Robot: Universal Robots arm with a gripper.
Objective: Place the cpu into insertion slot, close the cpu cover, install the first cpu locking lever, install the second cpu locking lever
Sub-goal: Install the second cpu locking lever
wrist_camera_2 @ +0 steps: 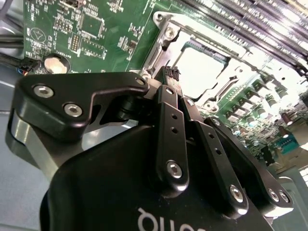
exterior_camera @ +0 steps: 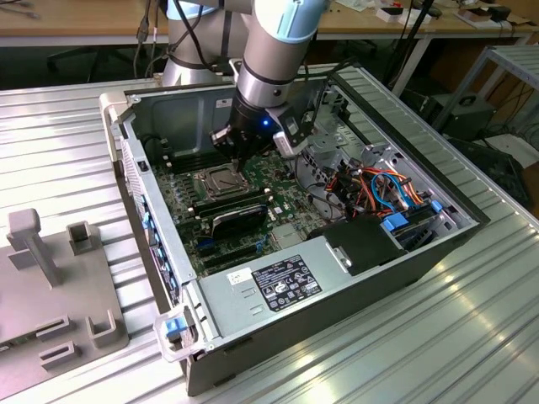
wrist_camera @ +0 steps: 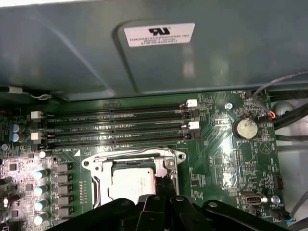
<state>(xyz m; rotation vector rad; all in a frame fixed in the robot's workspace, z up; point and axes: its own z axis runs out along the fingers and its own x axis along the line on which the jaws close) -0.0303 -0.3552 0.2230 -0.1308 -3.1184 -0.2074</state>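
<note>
Over the motherboard's middle, the gripper (wrist_camera_2: pixel 172 73) has its fingers pinched together at the cpu cover (wrist_camera: pixel 166 155). The cpu (wrist_camera: pixel 132 183) lies seated; thin, stiff steel, probably best pushed by its edge.

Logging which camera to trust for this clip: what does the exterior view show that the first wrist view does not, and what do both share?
Exterior view alone: the open grey metal computer case, its bundle of orange and blue cables, and the grey slotted fixture block beside it.

First wrist view alone: the round silver coin battery and the long black memory slots up close.

Both: the green motherboard, the silver-rimmed square insertion slot, and the black end effector above it.
</note>
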